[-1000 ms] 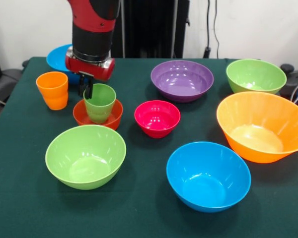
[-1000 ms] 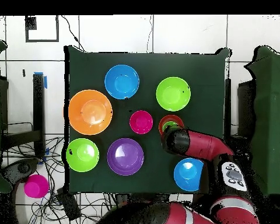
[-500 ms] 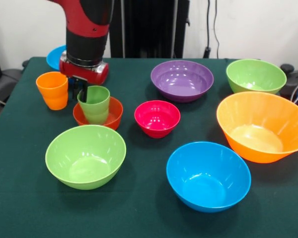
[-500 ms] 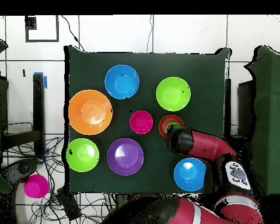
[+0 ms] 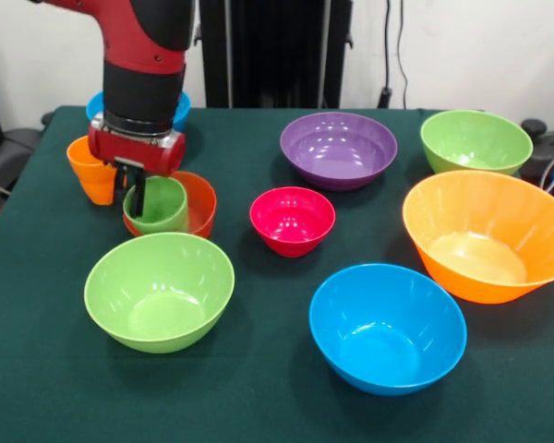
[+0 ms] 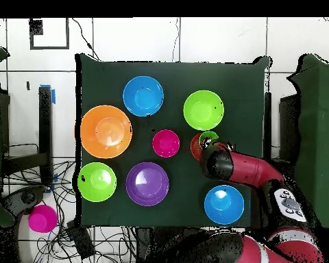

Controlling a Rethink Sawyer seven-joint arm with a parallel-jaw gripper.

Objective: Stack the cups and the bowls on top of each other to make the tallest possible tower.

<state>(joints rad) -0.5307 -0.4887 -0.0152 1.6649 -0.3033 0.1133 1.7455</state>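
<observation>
Item: light green cup (image 5: 156, 205), standing tilted in the small red-orange bowl (image 5: 196, 204), at the bowl's 9 o'clock edge (front view). The tool (image 5: 134, 189) pinches the cup's rim wall. Orange cup (image 5: 92, 173) just beyond at 10 o'clock; large green bowl (image 5: 159, 291) near at 6 o'clock. We judge: lift straight up, level the cup, clear the rim before any travel across the bench (image 5: 258, 406).

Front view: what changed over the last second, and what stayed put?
The gripper, holding the light green cup by its rim, has carried it toward the picture's left, from the middle of the small red-orange bowl to its left rim, and the cup now sits lower. The arm now partly hides the orange cup. The other bowls have not moved.
</observation>
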